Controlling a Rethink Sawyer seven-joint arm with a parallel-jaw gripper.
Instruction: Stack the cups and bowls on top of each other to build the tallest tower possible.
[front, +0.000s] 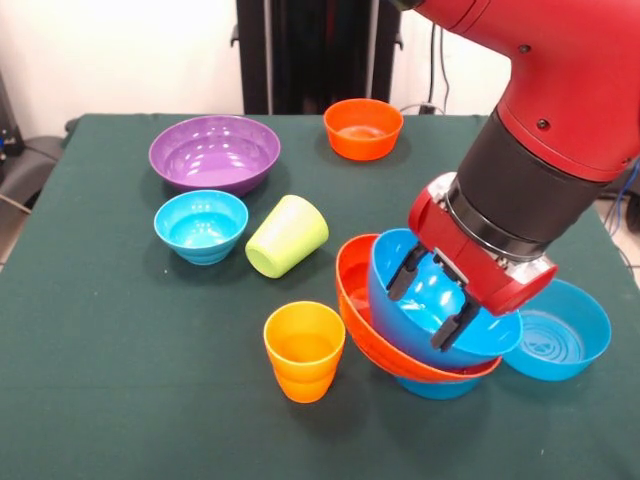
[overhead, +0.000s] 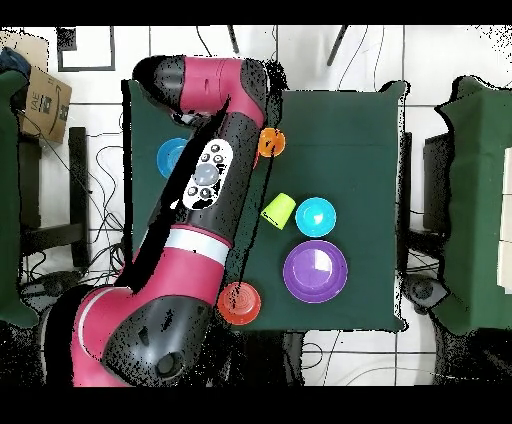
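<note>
Right now, from left: your orange cup (front: 304, 350) stands loose, just left of the tilted tower (front: 420, 345). Your gripper (front: 431, 298) hangs inside its large blue bowl (front: 440, 318), fingers apart, gripping nothing. Next, level that stack.

Bright even light from above, white glare on purple bowl (front: 214, 152), soft shadows on table (front: 120, 380)

The table (front: 120, 380) is dark green. The cups are orange (front: 304, 350) and lime green (front: 287, 235). The bowls are purple (front: 214, 152), blue (front: 201, 225) and orange (front: 363, 128). The arm (front: 560, 90) is red and black.
</note>
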